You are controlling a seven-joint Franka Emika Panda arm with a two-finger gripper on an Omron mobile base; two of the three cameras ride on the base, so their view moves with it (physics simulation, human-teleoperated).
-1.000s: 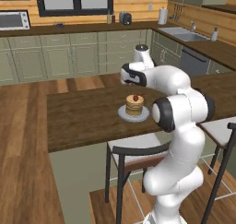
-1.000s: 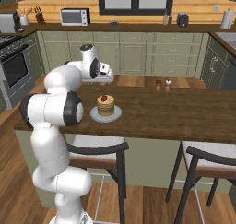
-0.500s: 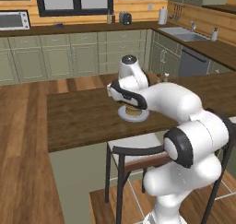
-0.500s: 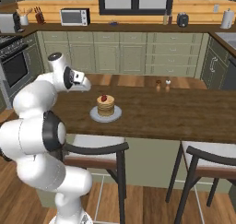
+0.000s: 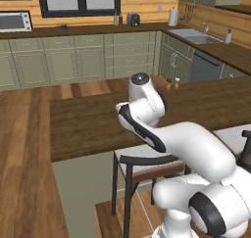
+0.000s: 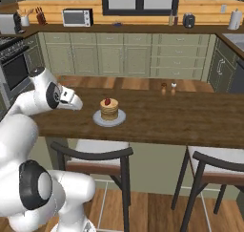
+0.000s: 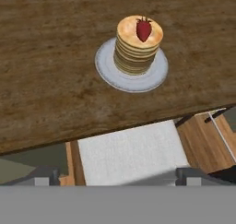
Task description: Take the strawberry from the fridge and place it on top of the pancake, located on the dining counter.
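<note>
The strawberry (image 7: 144, 29) is lying on top of the pancake stack (image 7: 137, 45), dark red, with its green cap pointing away from the camera in the hand view. The stack is sitting on a small pale plate (image 7: 108, 68), and the plate is resting on the dark wood-grain desk (image 7: 50, 75), near the desk's front edge. In the right base view the strawberry (image 6: 107, 101) is showing as a small red dot crowning the pancake stack (image 6: 109, 110).

The jaws are standing wide apart and holding nothing; in the hand view their two dark tips are sitting at the bottom corners, well clear of the plate. In the right base view the robot's hand (image 6: 71, 98) is hanging to the left of the plate (image 6: 98, 118), apart from it, at about the height of the stack.

Below the desk's edge a chair (image 7: 126, 149) with a white seat cushion is tucked in. Two small shakers (image 6: 168, 87) are standing together further along the desk (image 6: 190, 116), well apart from the plate. On the far wall counter a microwave (image 6: 77, 17) and a paper-towel roll (image 6: 234, 20) are standing. No writing or brand mark is readable on anything.
</note>
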